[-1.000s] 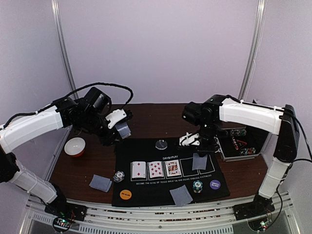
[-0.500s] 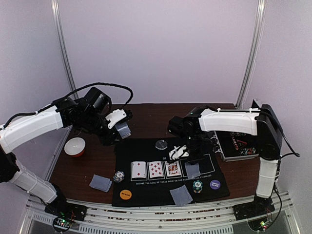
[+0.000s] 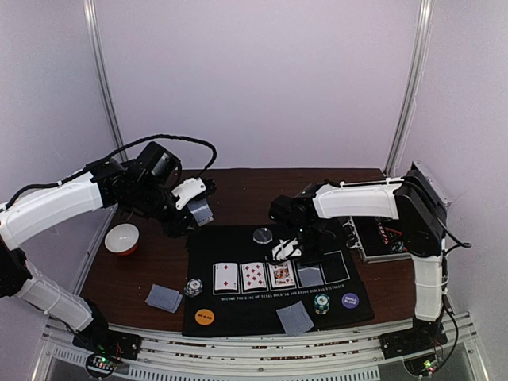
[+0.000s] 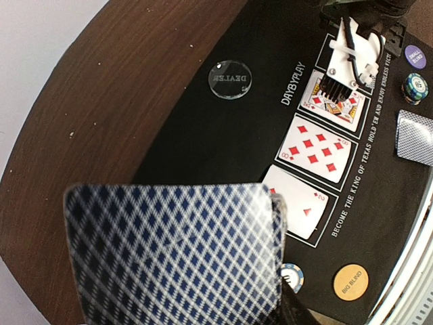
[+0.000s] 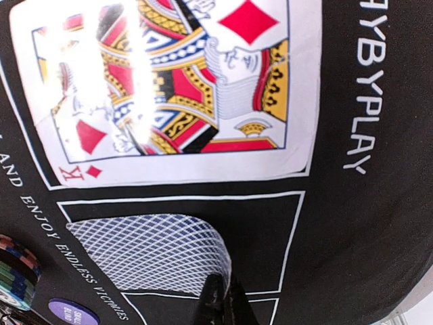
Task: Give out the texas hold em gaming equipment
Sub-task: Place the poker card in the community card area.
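My left gripper [image 3: 198, 213] is shut on a deck of blue-grey-backed cards [image 4: 176, 250], held above the mat's far left corner. My right gripper [image 5: 222, 283] is shut on the corner of one face-down card [image 5: 145, 254], which sits low over the fourth outline [image 3: 309, 275], right of the king of diamonds [image 5: 169, 88]. Three face-up diamond cards [image 3: 254, 275] fill the first three outlines. The clear dealer disc [image 3: 263, 235] lies on the mat's far edge. The orange disc [image 3: 205, 316], purple disc [image 3: 350, 301] and chip stacks [image 3: 193, 286] [image 3: 321, 302] sit along the near side.
The black mat [image 3: 238, 246] covers the middle of the brown table. Face-down cards lie at the near left [image 3: 164, 298] and near middle [image 3: 294, 317]. A silver case [image 3: 389, 234] stands at the right. A red-and-white bowl [image 3: 122, 238] sits at the left.
My right arm shifted slightly left over the mat and carried the face-down card down onto the fourth outline. My left arm and its deck have not moved.
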{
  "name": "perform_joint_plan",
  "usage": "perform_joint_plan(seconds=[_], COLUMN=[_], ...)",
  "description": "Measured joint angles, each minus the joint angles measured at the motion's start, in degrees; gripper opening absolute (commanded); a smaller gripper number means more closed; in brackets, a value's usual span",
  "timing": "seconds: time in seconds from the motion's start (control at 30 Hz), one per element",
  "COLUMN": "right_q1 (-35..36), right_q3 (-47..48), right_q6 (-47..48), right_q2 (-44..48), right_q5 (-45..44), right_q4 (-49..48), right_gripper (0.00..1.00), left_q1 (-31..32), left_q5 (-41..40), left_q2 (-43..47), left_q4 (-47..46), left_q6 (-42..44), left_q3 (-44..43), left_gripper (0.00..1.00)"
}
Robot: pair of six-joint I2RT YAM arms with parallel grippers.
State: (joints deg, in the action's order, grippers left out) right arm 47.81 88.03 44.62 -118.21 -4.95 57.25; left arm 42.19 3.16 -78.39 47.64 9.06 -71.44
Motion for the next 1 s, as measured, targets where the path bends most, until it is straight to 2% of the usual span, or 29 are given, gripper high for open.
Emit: perform_joint_plan(seconds=[0.5,0.87,1.0], right_q1=[-0.33,-0.33,-0.33], right_q3=[0.74,0.74,0.74], right_q6=[-0.26,-4.33,-6.14], right_q2=[-0.76,-0.79,-0.76], right_q5=[-1.46,-3.17,-5.09], right_q4=[-1.57,-1.81,-3.34], right_gripper=[0.01,0.38,0.55], left_q1=[0.00,0.00,0.00], left_q5=[0.00,0.02,0.02], left_q2=[0.00,0.00,0.00], left_q4=[0.00,-0.02,-0.02], left_q6=[0.00,-0.02,-0.02], left_q3=[0.22,0.52,0.52], left_gripper=[0.41,0.41,0.41])
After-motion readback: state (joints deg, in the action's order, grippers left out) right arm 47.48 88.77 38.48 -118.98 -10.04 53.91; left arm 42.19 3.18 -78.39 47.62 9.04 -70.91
